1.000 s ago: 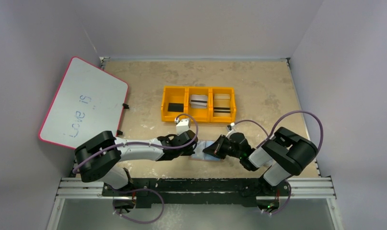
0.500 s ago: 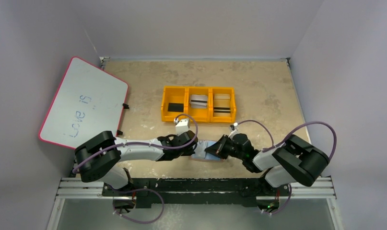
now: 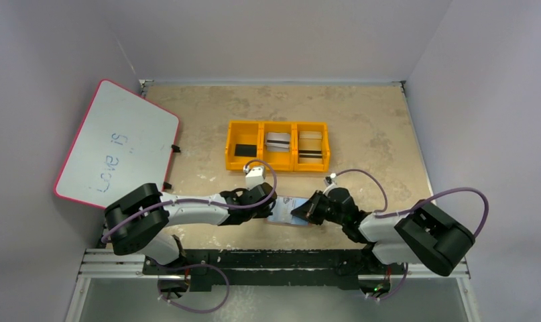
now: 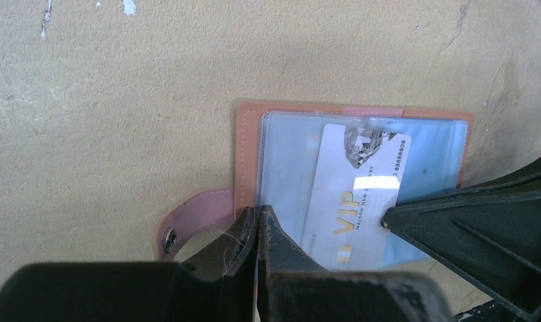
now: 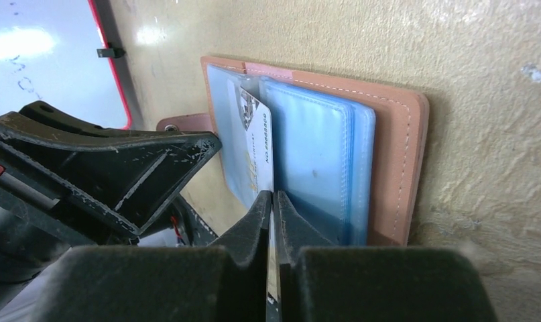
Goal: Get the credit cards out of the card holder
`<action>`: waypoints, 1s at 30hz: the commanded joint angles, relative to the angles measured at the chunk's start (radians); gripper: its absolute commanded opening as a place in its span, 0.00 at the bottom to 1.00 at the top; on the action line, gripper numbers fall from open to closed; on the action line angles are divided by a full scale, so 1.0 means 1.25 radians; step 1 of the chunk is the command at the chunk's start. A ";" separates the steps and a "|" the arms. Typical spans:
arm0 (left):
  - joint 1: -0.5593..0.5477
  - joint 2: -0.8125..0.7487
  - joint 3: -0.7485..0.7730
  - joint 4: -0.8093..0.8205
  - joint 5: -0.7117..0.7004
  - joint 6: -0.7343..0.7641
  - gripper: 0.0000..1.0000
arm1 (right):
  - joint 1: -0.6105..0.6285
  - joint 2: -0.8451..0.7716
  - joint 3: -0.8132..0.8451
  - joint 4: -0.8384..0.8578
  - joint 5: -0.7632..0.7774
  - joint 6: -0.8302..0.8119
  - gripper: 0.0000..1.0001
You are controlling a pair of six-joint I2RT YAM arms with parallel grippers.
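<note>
Half-hidden card holder (image 4: 281, 161)
Left gripper (image 4: 257, 221) is covering its near edge; glare is blanking the credit card's (image 4: 341, 201) print.

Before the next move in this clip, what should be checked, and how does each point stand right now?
1. Jaws of right gripper shut on VIP card: ok.
2. Card clear of its sleeve: not ok, far end tucked in, card tilted.
3. Open card holder steadied by left gripper, jaws shut at its edge: ok.
4. Holder lying flat on table: ok.
5. More cards in the other sleeves: cannot tell.
</note>
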 commanded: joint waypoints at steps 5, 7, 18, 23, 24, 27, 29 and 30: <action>-0.003 0.009 0.010 0.018 0.040 0.040 0.00 | -0.002 0.057 0.033 0.042 0.012 0.004 0.14; -0.003 0.010 0.011 0.024 0.048 0.047 0.00 | -0.003 0.077 0.029 0.068 0.017 0.017 0.20; -0.004 0.028 0.024 0.009 0.049 0.049 0.00 | -0.002 0.152 0.036 0.158 0.020 0.038 0.11; -0.004 0.029 0.027 -0.022 0.020 0.033 0.00 | -0.004 0.110 0.039 0.084 0.042 0.026 0.00; -0.003 0.030 0.029 -0.031 0.013 0.027 0.00 | -0.004 0.088 0.039 0.055 0.053 0.023 0.00; -0.004 0.030 0.035 -0.069 -0.018 0.005 0.00 | -0.003 0.009 0.035 -0.052 0.089 0.015 0.00; -0.004 0.026 0.034 -0.079 -0.028 -0.003 0.00 | -0.004 -0.056 0.033 -0.134 0.114 0.013 0.00; -0.004 0.023 0.033 -0.079 -0.032 -0.004 0.00 | -0.004 -0.088 0.029 -0.170 0.124 0.013 0.00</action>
